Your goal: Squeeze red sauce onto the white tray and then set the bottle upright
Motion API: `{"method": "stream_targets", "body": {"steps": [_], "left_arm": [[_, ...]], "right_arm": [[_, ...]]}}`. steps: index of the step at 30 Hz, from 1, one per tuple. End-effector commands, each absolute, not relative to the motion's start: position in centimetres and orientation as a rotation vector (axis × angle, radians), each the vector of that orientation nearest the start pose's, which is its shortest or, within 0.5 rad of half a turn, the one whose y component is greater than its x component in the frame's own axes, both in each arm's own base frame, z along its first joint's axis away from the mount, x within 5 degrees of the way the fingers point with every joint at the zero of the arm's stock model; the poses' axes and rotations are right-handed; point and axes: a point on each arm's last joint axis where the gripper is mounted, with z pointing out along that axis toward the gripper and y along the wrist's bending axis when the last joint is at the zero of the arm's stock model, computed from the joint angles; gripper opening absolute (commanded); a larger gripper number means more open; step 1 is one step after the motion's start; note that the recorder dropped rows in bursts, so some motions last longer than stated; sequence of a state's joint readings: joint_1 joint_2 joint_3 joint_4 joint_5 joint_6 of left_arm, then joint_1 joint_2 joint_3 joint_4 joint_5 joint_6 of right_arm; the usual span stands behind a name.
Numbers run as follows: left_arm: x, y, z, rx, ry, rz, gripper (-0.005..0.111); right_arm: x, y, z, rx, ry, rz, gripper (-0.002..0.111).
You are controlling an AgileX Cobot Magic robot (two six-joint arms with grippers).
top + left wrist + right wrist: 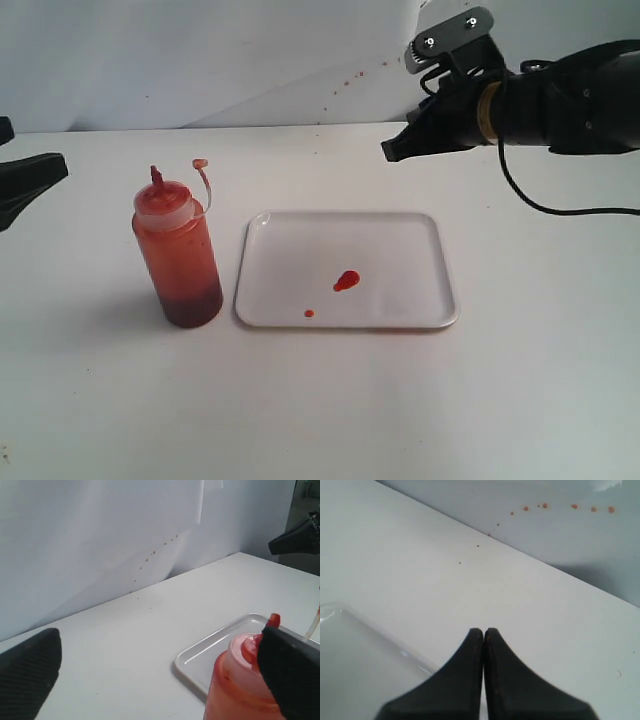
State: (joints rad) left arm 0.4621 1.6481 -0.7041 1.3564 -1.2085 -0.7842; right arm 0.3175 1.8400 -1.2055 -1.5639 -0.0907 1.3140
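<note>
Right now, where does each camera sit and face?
Exterior: above the table's front, facing the back wall; bottle, white tray, red sauce; left tool and right tool at the edges.
Left wrist: on the left arm, looking across the bottle's top to the wall; open fingers frame it.
Right wrist: on the right arm, angled down at the tray corner; shut tool in front.
Shared: all show the tray; exterior and left wrist, the bottle.
</note>
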Motion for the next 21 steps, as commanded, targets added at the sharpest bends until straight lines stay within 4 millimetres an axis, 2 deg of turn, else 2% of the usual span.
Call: {"method": "stream_targets", "body": {"steps": [1,2,3,4,5,9,11,14,16,21], "left_arm": [[28.4,4.4,21.7,0.49,1.656,-0.642,0.094],[28.4,4.4,21.6,0.481,1.664,-0.656,0.078],[28.3,4.3,21.6,0.486,1.673,-0.666,0.054],[28.1,4.2,21.4,0.519,1.685,-0.67,0.018],[28.0,4.1,21.3,0.55,1.687,-0.664,0.001],[28.2,4.3,21.5,0.448,1.704,-0.72,0.0],[28.2,3.5,21.7,0.469,1.697,-0.736,0.0],[27.5,1.3,22.8,0.528,1.646,-0.747,0.0],[26.7,-0.8,24.0,0.597,1.581,-0.75,0.0],[24.2,-5.1,27.1,0.752,1.427,-0.777,0.0]], "right_arm": [[37.8,13.1,24.5,-0.636,1.982,0.137,0.0],[37.3,13.0,24.9,-0.636,1.974,0.139,0.0],[36.9,13.0,25.0,-0.643,1.972,0.151,0.0],[36.5,12.9,25.2,-0.645,1.97,0.163,0.0],[36.2,12.8,25.4,-0.631,1.969,0.178,0.0],[34.1,12.3,26.4,-0.576,1.963,0.232,0.0],[32.8,11.9,27.1,-0.541,1.95,0.246,0.0],[31.1,11.3,27.9,-0.515,1.915,0.251,0.0],[30.0,10.8,28.9,-0.489,1.882,0.245,0.0],[28.8,9.4,31.1,-0.414,1.868,0.149,0.0]]}}
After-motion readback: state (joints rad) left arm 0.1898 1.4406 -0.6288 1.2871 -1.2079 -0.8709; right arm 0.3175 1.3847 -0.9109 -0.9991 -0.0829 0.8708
